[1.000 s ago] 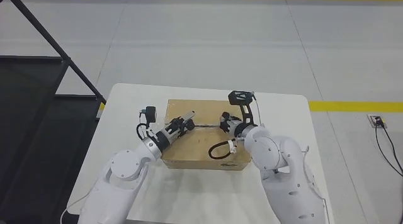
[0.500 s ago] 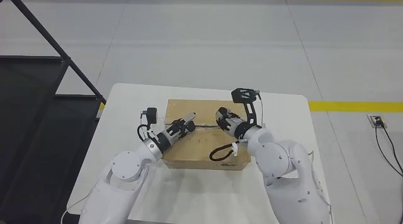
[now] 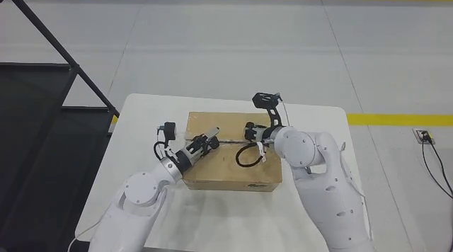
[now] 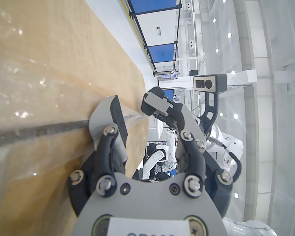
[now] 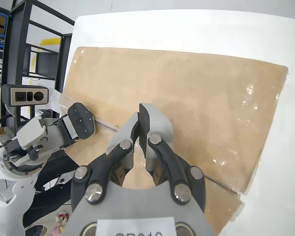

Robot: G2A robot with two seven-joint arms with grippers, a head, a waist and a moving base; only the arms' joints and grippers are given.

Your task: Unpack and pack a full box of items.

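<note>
Two grippers at the closed box (image 3: 228,173): left gripper (image 4: 135,109), fingers wide; right gripper (image 5: 140,122), fingers together; contents unseen inside.

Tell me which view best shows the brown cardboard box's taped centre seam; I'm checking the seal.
The left wrist view: the taped seam runs close up as a dark line to the left gripper. The top view shows it thin and small; the right wrist view, faintly.
</note>
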